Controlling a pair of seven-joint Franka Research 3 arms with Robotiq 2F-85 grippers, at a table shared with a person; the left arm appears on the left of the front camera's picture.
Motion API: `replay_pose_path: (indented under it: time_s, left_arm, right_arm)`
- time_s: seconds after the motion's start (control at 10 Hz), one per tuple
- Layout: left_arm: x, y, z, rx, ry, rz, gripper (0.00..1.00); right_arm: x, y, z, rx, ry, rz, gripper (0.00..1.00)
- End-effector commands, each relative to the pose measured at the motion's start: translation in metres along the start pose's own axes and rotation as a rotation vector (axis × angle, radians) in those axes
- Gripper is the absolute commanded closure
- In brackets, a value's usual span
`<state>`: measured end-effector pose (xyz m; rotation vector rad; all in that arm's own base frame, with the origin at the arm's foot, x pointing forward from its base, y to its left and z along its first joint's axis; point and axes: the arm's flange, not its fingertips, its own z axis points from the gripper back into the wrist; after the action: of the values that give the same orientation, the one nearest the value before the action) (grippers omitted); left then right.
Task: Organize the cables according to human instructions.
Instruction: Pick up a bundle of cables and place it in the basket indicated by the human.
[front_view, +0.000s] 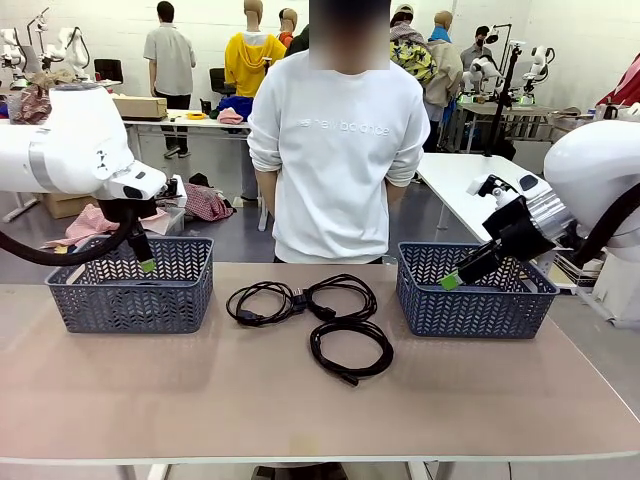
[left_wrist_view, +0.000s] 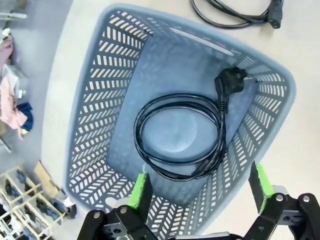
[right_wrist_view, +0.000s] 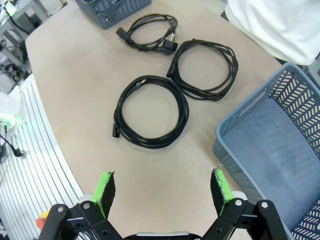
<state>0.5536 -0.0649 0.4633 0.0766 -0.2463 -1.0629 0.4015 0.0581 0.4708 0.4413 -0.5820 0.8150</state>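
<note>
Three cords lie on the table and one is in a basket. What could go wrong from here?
1. The left cord touches the middle cord with its plug, so lifting one may drag the other along.
2. The near cord is a loose coil. Picked up by one strand, it may unwind, and a trailing plug could snag the slotted wall of the right basket.

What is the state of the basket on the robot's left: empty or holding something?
Holding something: the left wrist view shows one coiled black cable lying on the floor of the left basket.
</note>
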Motion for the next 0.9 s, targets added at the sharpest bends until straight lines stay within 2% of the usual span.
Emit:
replay_pose_path:
  time_s: [0.0, 0.2, 0.3, 0.8]
  left_arm:
    - [-0.0036, 0.0024, 0.0041, -0.020, -0.012, 0.039, 0.00]
    - [-0.0026, -0.0004, 0.0041, -0.058, -0.060, 0.130, 0.00]
    - [-0.0018, 0.0007, -0.0002, -0.012, -0.009, 0.027, 0.00]
    - [-0.0018, 0.0007, -0.0002, -0.012, -0.009, 0.027, 0.00]
  right_arm:
    - [0.0012, -0.0027, -0.0013, 0.013, -0.022, 0.013, 0.00]
    - [0.0012, -0.0027, -0.0013, 0.013, -0.022, 0.013, 0.00]
    - [0.0012, -0.0027, -0.0013, 0.013, -0.022, 0.013, 0.00]
    - [0.0012, -0.0027, -0.0013, 0.013, -0.022, 0.013, 0.00]
